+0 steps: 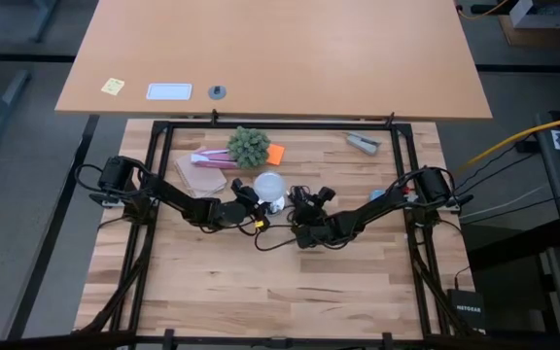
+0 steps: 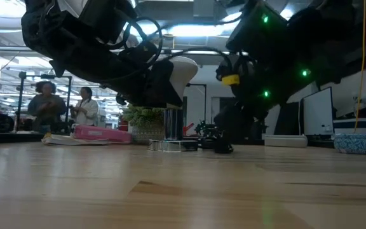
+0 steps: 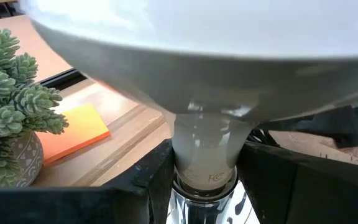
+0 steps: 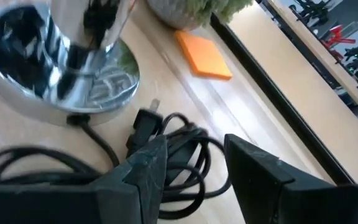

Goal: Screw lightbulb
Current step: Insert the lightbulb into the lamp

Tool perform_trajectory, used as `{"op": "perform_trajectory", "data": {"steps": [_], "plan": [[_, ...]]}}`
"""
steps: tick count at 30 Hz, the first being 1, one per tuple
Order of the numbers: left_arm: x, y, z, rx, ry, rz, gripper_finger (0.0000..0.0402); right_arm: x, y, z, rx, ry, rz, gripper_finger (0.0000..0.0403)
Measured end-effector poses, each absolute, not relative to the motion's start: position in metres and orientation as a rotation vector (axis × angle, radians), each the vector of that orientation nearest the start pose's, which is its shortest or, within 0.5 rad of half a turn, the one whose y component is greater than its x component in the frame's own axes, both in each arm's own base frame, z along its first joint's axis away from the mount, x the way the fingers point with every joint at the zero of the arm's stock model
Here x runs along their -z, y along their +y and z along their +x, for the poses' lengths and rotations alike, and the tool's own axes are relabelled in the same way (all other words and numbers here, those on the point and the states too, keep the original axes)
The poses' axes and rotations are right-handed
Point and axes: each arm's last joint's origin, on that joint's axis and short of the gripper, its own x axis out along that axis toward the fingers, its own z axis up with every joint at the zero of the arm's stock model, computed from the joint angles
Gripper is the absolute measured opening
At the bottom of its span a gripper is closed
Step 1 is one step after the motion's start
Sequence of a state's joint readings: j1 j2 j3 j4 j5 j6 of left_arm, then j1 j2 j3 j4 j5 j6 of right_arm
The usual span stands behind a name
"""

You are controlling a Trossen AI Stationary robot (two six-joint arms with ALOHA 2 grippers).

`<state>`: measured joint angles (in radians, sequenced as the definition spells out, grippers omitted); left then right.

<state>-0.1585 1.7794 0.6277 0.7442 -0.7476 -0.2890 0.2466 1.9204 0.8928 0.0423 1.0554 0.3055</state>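
Note:
The frosted white lightbulb [image 1: 268, 184] stands upright with its base in the chrome lamp stem [image 2: 172, 124], which rises from a round chrome foot [image 4: 61, 68] on the table's middle. My left gripper [image 3: 205, 177] comes from the table's left and is shut on the bulb's neck. My right gripper [image 4: 194, 162] is open, low over the lamp's coiled black cord [image 4: 173, 134], just right of the foot; it also shows in the high view [image 1: 304, 206]. I cannot tell whether it touches the cord. My left gripper pinches the bulb's narrow neck [image 3: 204, 155], just above the chrome socket, between its two fingers [image 3: 154, 180]. The fingers come level from the table's left, one on each side of the neck. The bulb stands upright on the stem, dome up.
A potted succulent [image 1: 249, 146], orange sticky notes [image 1: 276, 154] and a pink object [image 1: 207, 157] lie just beyond the lamp. A grey tool [image 1: 363, 143] lies at the far right. The cord [image 1: 270, 238] trails toward the near side. People stand in the room behind [image 2: 46, 105].

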Motion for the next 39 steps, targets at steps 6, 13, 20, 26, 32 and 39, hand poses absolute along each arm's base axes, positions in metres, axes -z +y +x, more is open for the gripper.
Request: {"op": "perform_trajectory", "data": {"steps": [6,13,20,26,32,39], "plan": [[-0.127,-0.030,0.310,-0.628,0.284,-0.096,0.0150,-0.124,0.059,0.330,0.789,0.640,-0.264,0.0168],[-0.127,-0.030,0.310,-0.631,0.283,-0.095,0.0150,-0.133,0.068,0.335,0.457,0.691,-0.062,0.0168],[-0.127,-0.030,0.310,-0.632,0.283,-0.095,0.0150,-0.132,0.081,0.346,0.084,0.686,0.126,0.0168],[-0.127,-0.030,0.310,-0.633,0.283,-0.095,0.0150,-0.112,0.082,0.350,0.081,0.714,0.119,0.0168],[-0.127,-0.030,0.310,-0.634,0.283,-0.095,0.0150,-0.094,0.070,0.355,0.163,0.723,0.072,0.0168],[-0.127,-0.030,0.310,-0.635,0.283,-0.095,0.0150,-0.092,0.037,0.359,0.302,0.713,0.079,0.0168]]}}
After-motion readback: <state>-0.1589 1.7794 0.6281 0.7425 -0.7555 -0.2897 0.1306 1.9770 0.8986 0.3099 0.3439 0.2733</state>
